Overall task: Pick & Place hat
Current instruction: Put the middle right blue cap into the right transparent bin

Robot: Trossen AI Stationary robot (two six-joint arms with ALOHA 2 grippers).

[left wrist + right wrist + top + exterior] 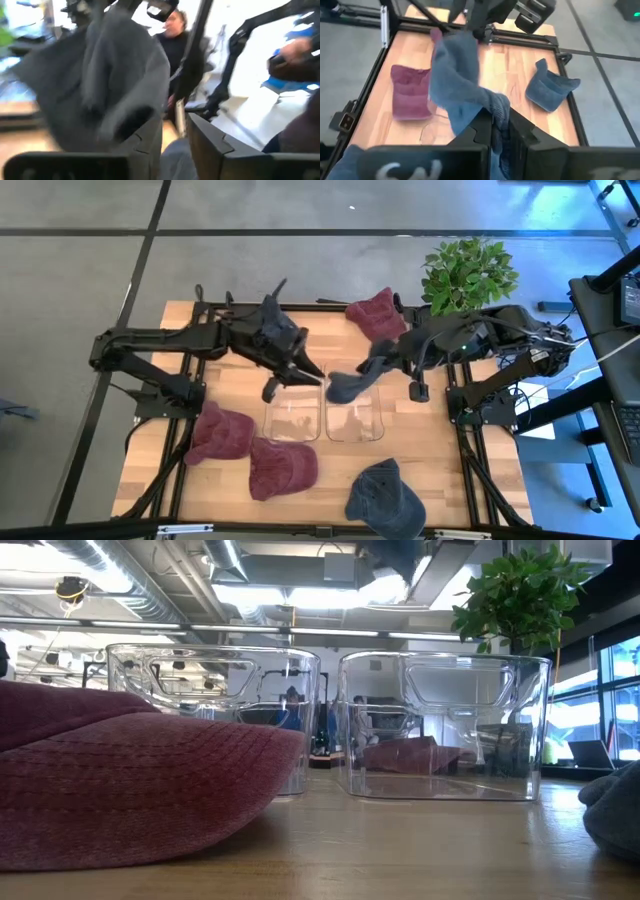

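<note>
A grey hat (350,380) hangs in the air over the right clear bin (353,420), held by my right gripper alone. My right gripper (392,355) comes from the table's right and is shut on the hat's upper end. My left gripper (320,377) comes from the left and is beside the hat's lower, wider end. In the left wrist view the hat (115,75) fills the space in front of my left gripper (175,150). The low view shows neither gripper. My left gripper is open and empty beside the hat's lower, wider end (333,387), coming from the table's left and pointing nearly level. My right gripper (495,132) pinches a bunched fold of the hat's upper end (497,112) between its two fingers, coming from the right and slanting down. The hat is lifted clear and runs away from it toward the left gripper.
The left clear bin (292,420) stands beside the right one. Maroon hats lie at the far edge (375,315) and at the near left (222,435) (283,468). A blue-grey hat (385,498) lies at the near edge. A potted plant (468,272) stands at the far right.
</note>
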